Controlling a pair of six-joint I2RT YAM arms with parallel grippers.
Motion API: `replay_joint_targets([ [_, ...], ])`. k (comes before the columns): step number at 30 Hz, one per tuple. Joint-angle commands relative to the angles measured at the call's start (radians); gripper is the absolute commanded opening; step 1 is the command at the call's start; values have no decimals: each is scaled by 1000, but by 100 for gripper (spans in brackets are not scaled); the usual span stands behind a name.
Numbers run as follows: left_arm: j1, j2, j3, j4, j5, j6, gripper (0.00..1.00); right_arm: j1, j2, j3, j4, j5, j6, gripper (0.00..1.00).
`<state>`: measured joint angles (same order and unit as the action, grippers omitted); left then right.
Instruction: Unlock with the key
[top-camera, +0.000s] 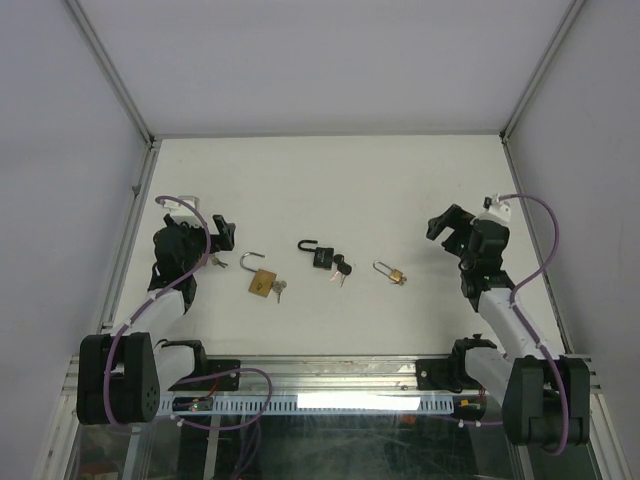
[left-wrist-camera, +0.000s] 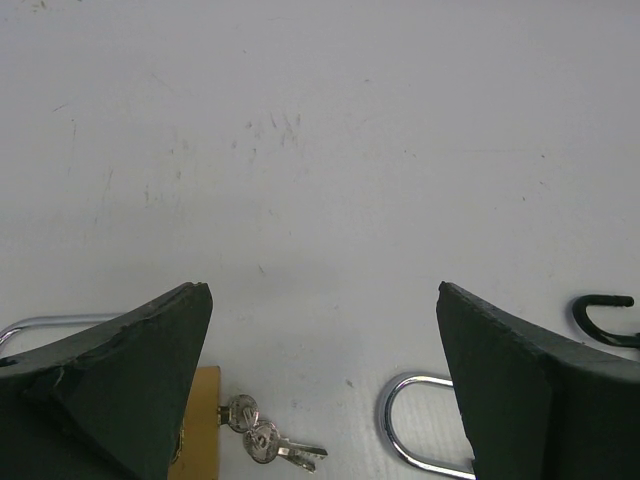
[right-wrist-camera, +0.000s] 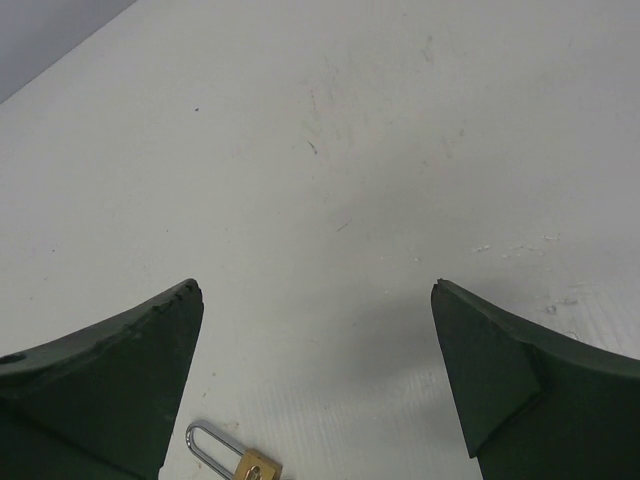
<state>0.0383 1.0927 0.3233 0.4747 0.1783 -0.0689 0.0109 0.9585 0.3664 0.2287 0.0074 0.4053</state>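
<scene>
Three padlocks lie in a row mid-table. A brass padlock (top-camera: 262, 284) has a raised silver shackle and keys (top-camera: 279, 291) at its base. A black padlock (top-camera: 321, 257) has its shackle swung open and keys (top-camera: 341, 268) in it. A small brass padlock (top-camera: 397, 274) has a long shackle. My left gripper (top-camera: 222, 235) is open and empty, left of the row. In the left wrist view (left-wrist-camera: 322, 290) another brass padlock (left-wrist-camera: 205, 420) with keys (left-wrist-camera: 262, 440) lies by the left finger, and a silver shackle (left-wrist-camera: 415, 425) by the right. My right gripper (top-camera: 443, 232) is open and empty; its wrist view (right-wrist-camera: 316, 287) shows the small padlock (right-wrist-camera: 250, 467).
The white table (top-camera: 330, 180) is walled by grey panels left, right and back. A metal rail (top-camera: 330, 368) runs along the near edge by the arm bases. A black shackle (left-wrist-camera: 605, 305) shows at the right edge of the left wrist view.
</scene>
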Motion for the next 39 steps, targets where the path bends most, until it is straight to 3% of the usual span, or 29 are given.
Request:
replay_joint_targets([
  [1, -6, -6, 19, 21, -19, -25, 99, -1, 41, 119, -205, 104, 75, 100],
  [9, -6, 20, 34, 19, -9, -12, 99, -2, -9, 53, -94, 84, 68, 100],
  [21, -5, 28, 66, -39, -11, -32, 99, -2, 63, 139, -236, 156, 139, 100],
  [26, -6, 29, 77, -59, -20, -43, 99, -3, 48, 121, -193, 182, 127, 100],
  [30, -6, 33, 62, -38, 46, 27, 99, -4, 58, 133, -192, 146, 97, 100],
  [39, -5, 0, 46, -39, 57, -46, 99, -5, 22, 79, -76, 67, 42, 100],
])
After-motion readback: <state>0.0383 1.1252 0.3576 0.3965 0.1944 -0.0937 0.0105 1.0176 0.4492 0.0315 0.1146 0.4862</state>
